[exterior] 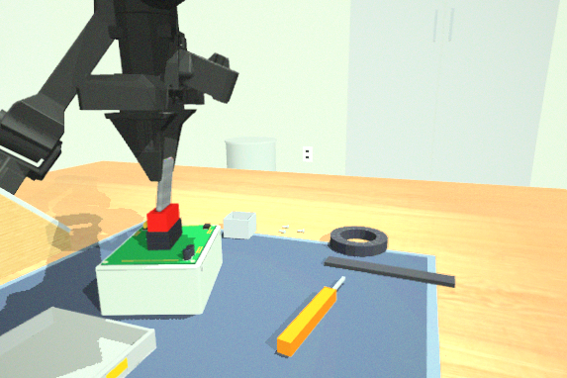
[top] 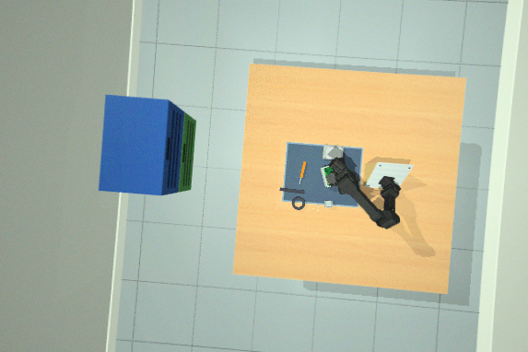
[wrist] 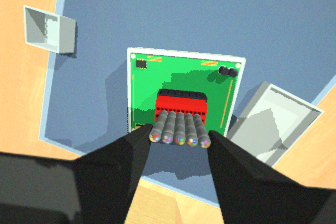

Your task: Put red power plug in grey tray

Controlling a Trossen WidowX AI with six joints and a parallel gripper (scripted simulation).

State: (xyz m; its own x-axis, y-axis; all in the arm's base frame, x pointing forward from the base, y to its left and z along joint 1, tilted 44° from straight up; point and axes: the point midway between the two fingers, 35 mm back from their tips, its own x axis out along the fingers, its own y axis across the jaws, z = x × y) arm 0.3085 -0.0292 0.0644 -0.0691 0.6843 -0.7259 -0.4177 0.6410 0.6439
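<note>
Red rectangular power plug [exterior: 163,219] [wrist: 181,105], atop black socket [exterior: 163,239] [wrist: 182,94], green circuit board [top: 328,170] [exterior: 130,253] [wrist: 146,85]. Grey cables [exterior: 164,188] [wrist: 180,125] between claw [top: 334,177] [exterior: 161,179] [wrist: 180,133] fingers; cannot tell whether gripped.

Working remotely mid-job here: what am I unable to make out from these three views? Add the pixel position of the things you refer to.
- Plug's [exterior: 163,218] [wrist: 181,106] underside: sunk in or behind the black socket [exterior: 163,239] [wrist: 182,94] in the exterior view.
- Plug from above: covered by the arm in the top view.
- Grey tray's [top: 326,158] [exterior: 144,336] [wrist: 293,101] near corner: cut off by the exterior frame's edge.
- White specks [top: 318,209] [exterior: 292,230]: too small to identify.
</note>
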